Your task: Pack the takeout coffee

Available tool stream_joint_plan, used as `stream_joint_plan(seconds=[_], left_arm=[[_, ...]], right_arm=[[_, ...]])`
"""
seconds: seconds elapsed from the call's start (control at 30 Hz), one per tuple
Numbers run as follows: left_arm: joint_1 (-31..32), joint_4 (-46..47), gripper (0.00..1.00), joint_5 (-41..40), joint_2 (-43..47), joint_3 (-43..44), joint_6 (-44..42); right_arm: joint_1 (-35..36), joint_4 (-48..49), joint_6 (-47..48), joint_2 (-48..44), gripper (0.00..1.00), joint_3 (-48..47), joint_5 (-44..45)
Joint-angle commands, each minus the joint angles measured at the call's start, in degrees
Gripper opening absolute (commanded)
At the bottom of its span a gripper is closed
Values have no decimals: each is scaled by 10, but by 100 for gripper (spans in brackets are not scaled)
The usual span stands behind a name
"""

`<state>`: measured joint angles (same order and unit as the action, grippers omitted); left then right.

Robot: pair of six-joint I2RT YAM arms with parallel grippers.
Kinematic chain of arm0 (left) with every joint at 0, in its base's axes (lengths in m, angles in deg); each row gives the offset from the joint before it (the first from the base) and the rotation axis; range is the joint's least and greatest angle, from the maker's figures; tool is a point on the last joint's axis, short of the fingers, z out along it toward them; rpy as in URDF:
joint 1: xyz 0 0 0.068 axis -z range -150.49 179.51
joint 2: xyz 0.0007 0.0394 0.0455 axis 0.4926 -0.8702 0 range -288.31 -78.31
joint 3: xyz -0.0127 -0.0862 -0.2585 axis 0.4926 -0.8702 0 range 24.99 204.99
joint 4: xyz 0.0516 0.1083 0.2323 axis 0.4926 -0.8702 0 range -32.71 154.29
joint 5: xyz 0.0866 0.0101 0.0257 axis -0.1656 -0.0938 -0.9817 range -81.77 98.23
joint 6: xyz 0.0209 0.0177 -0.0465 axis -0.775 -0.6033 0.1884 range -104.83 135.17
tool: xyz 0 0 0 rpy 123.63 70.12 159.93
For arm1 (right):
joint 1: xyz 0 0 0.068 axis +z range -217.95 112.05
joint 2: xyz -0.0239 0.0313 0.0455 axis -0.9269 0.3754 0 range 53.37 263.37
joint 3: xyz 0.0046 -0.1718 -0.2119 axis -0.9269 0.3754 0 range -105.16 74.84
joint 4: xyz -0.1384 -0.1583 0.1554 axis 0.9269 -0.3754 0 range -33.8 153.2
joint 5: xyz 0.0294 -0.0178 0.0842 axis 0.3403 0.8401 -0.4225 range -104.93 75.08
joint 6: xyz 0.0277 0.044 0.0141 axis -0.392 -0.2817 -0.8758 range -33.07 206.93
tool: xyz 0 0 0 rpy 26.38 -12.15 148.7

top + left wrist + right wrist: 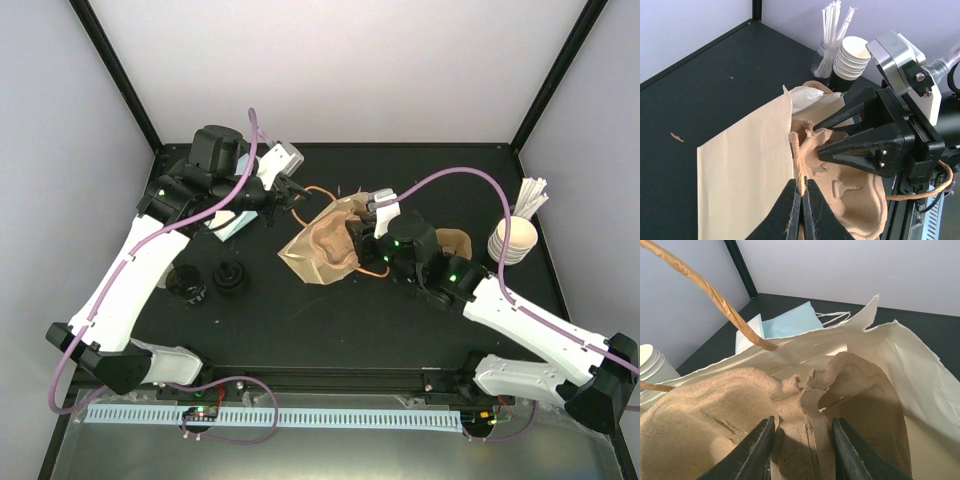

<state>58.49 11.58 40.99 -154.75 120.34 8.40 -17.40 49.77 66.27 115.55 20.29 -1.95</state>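
A tan paper bag (305, 255) stands upright at mid-table with its mouth open. My left gripper (802, 192) is shut on a handle of the bag (745, 170), at the bag's far left (297, 193). A brown pulp carrier (860, 200) sits partly inside the mouth. My right gripper (802, 430) is closed round the centre ridge of the carrier (705, 400), reaching in from the right (365, 228). The takeout coffee is out of view.
A nested cup stack (512, 240) with white sticks (533, 195) stands at the right. Two black lids (187, 283) (229, 277) lie near the left arm. A pale blue napkin (235, 225) lies left of the bag. A tan rounded thing (455, 243) shows behind the right arm.
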Motion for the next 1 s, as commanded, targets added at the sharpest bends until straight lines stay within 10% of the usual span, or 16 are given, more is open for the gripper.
stream_joint_plan(seconds=[0.0,0.97], left_arm=[[3,2,2,7,11,2,-3],[6,79,2,169,-9,7,85]], right_arm=[[-3,4,12,-6,33,-6,10],[81,131,134,56,33,44,70]])
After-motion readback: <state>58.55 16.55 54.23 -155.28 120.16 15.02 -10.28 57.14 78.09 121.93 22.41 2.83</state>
